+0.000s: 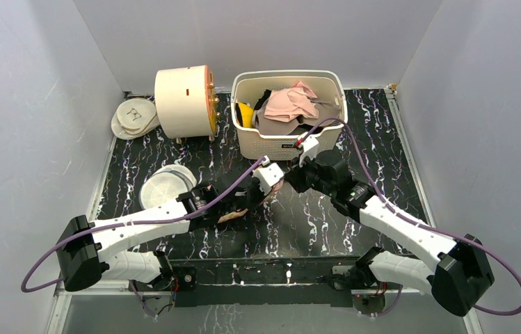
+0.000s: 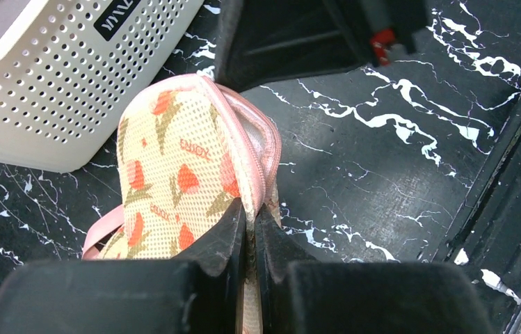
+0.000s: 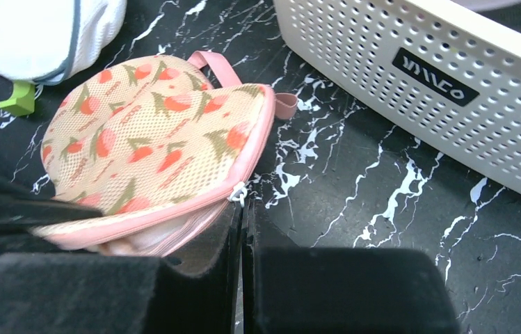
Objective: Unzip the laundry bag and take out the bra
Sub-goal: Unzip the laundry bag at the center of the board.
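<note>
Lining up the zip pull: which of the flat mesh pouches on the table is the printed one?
The laundry bag, pinched by the left gripper: orange-and-green floral print with pink trim. The far-left disc is off-white with a small dark line drawing, and the disc by the left arm is white with grey trim.

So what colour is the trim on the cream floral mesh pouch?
Pink trim, clearest from the right wrist.

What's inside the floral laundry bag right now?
Through the part-open zip only pale lining shows; the floral fabric of the laundry bag hides anything else, no bra visible.
</note>
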You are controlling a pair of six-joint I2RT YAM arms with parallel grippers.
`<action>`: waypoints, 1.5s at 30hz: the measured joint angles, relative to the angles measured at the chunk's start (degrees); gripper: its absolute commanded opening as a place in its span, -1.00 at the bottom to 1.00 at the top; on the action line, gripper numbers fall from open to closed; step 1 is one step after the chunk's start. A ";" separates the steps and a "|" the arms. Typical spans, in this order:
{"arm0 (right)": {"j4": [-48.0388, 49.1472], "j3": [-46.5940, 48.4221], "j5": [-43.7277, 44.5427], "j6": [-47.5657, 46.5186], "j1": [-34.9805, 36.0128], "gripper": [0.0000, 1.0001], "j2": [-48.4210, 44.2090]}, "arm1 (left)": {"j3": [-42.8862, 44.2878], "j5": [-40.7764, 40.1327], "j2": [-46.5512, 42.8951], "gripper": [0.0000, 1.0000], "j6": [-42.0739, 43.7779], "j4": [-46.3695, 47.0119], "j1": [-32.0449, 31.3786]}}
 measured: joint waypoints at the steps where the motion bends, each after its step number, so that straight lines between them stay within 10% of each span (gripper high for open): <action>1: 0.26 0.09 -0.37 0.39 -0.96 -1.00 0.74 | 0.02 0.28 0.00 -1.00 0.09 -0.07 0.02; 9: 0.85 0.09 -6.10 1.53 -5.68 -1.00 2.34 | 1.18 0.46 0.37 -1.00 0.17 -1.44 0.22; 20: 1.05 0.09 -12.41 1.51 -5.55 -1.00 -1.62 | 1.62 -0.83 0.59 -0.21 -0.35 -3.15 0.11; 30: 1.16 0.09 -12.90 3.69 1.81 -1.00 -1.27 | 1.62 1.11 0.00 0.12 -0.50 -3.19 0.13; 37: 1.53 0.09 -12.31 4.24 3.17 -1.00 -0.98 | 1.62 0.90 -1.70 0.01 -0.52 -2.27 0.13; 45: 1.46 0.09 -11.21 4.35 3.69 -1.00 -1.20 | 1.70 -2.86 0.52 -0.56 -0.92 -3.30 0.11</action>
